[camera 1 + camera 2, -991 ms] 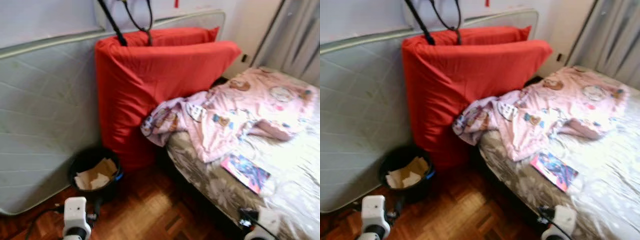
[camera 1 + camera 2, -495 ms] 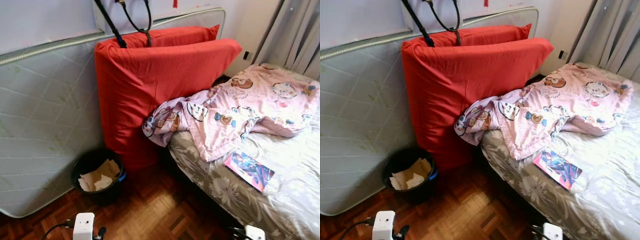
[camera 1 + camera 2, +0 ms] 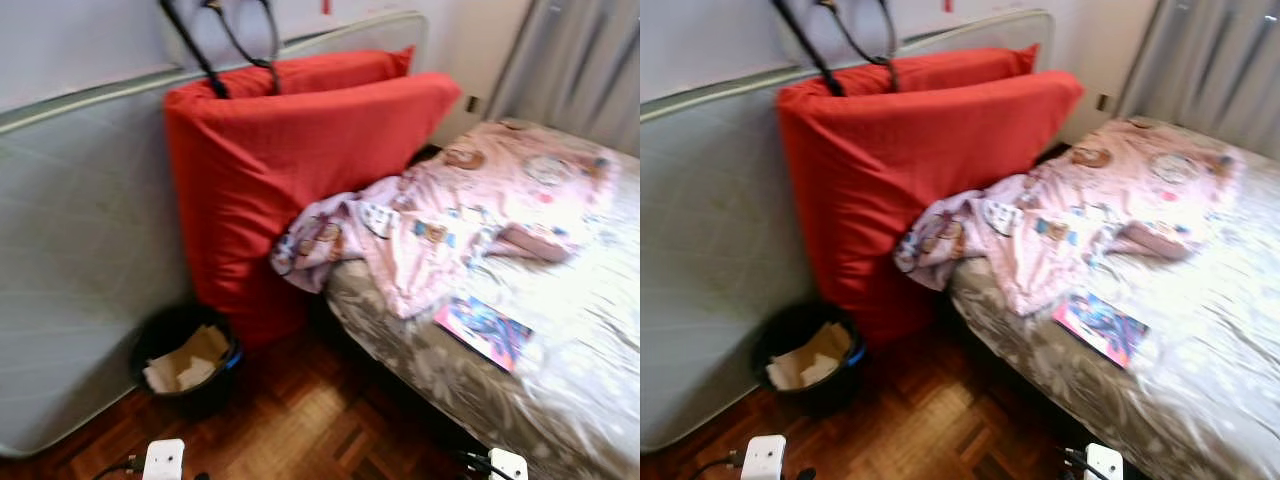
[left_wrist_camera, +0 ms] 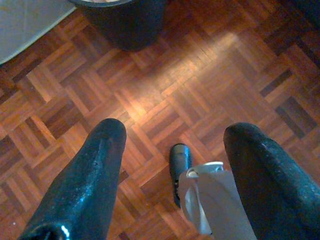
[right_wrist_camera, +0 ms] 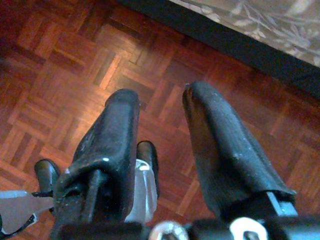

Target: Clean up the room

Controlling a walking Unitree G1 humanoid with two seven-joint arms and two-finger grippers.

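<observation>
Bed [image 3: 560, 400]: pink blanket [image 3: 470, 215], magazine [image 3: 482, 331]. Parquet floor [image 3: 300, 430]: black bin [image 3: 185, 360].

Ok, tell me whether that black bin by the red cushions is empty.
Not empty: the black bin stands upright with crumpled brown paper showing inside.

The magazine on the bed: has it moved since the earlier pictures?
No. The magazine lies just below the pink blanket's edge as before; the whole picture shifted, so the camera moved.
</observation>
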